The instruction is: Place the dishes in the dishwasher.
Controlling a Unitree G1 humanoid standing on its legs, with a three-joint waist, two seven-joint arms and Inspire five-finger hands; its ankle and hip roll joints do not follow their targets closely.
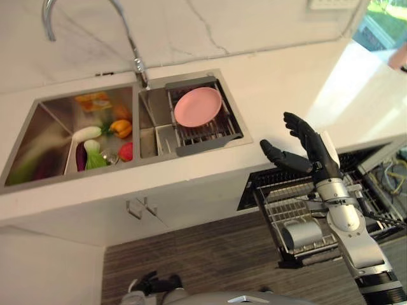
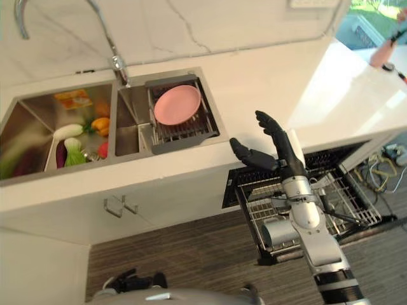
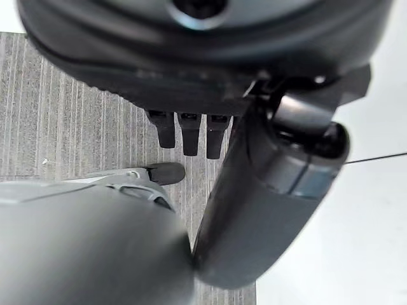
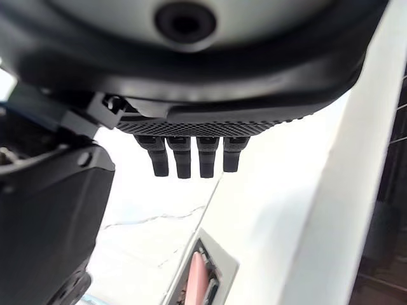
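Reaching is the step in hand, judged from the left eye view: my right robot hand (image 1: 310,151) hangs over the desk (image 1: 280,95) edge, fingers spread wide and empty, above the pulled-out dishwasher rack (image 1: 299,213). The pink plate (image 1: 198,106) lies well apart from it, in the drying rack (image 1: 206,130) set in the sink's (image 1: 38,121) right basin; vegetables (image 1: 105,136) fill the left basin.

Right eye view agrees: the plate is untouched and a metal cup (image 2: 278,232) sits in the rack.

Left wrist view has my left robot hand (image 3: 191,136) pointing straight-fingered at the wood floor (image 3: 76,127), idle.

Right wrist view looks past straight fingers (image 4: 191,162) to the plate's edge. Next I must cross to the plate and close on its rim.
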